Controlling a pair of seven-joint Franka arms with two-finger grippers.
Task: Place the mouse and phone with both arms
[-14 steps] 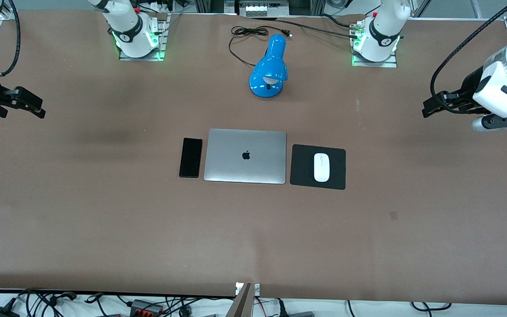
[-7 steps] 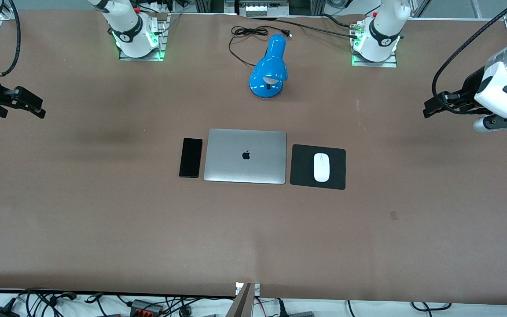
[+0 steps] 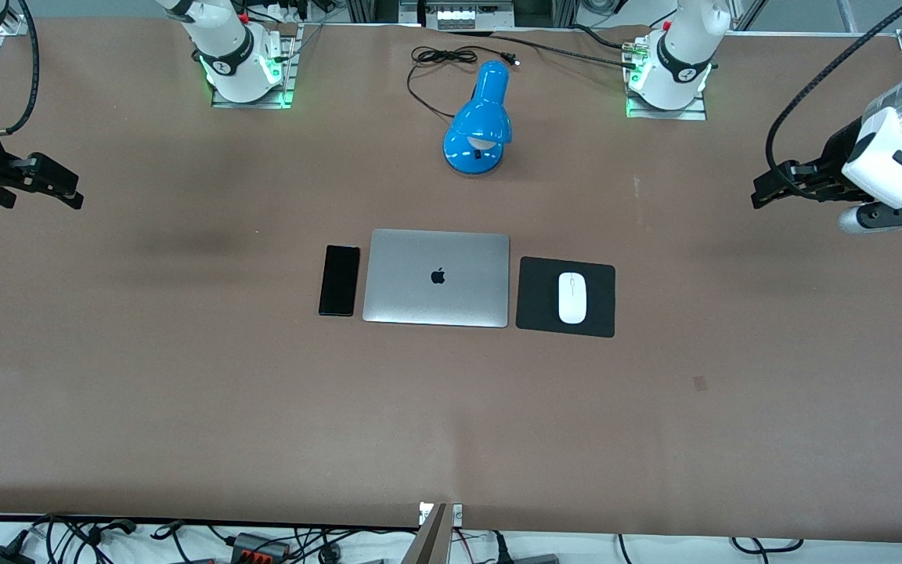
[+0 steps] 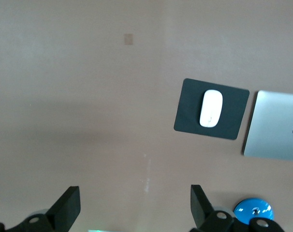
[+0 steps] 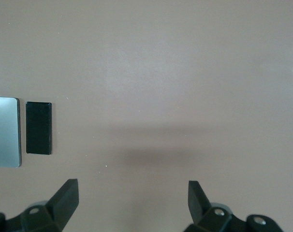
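Observation:
The white mouse [image 3: 572, 298] lies on a flat black pad [image 3: 600, 313] beside the closed silver laptop [image 3: 437, 278], toward the left arm's end. The black phone [image 3: 340, 280] lies flat on the table beside the laptop, toward the right arm's end. My left gripper [image 3: 764, 192] is open and empty, up over bare table at the left arm's end; its wrist view shows the mouse [image 4: 211, 108] well apart from the gripper [image 4: 136, 205]. My right gripper [image 3: 67, 192] is open and empty over bare table at the right arm's end; its wrist view shows the phone [image 5: 38, 127] away from the gripper [image 5: 132, 200].
A blue desk lamp [image 3: 480, 121] with a black cord [image 3: 431, 66] stands farther from the camera than the laptop, between the two arm bases. The brown table [image 3: 451, 423] reaches to the front edge, where cables lie.
Both grippers have stayed still over the table ends. The mouse, phone and laptop have not moved.

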